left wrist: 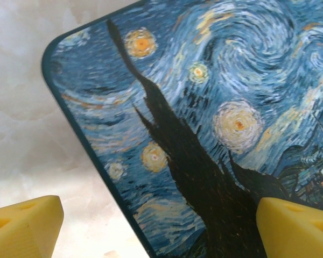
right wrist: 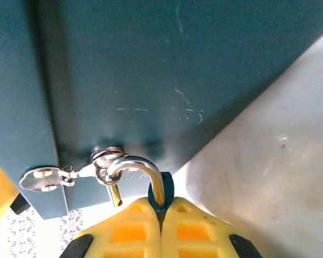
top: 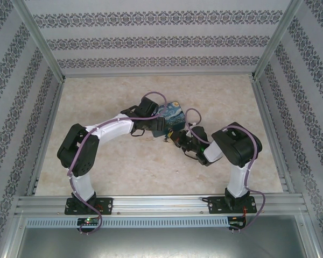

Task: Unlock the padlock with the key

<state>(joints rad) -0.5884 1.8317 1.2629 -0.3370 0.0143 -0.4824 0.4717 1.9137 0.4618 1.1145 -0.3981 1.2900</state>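
Both hands count: the right hand [right wrist: 161, 215] is clenched on the padlock [right wrist: 163, 193] beside the blue tin [right wrist: 151, 70], the open shackle hooked through the hasp, so the released left hand [left wrist: 161, 228] over the lid should probably steady the tin.

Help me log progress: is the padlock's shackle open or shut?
Looks open: the padlock shows its short shackle leg ending free, outside the body.
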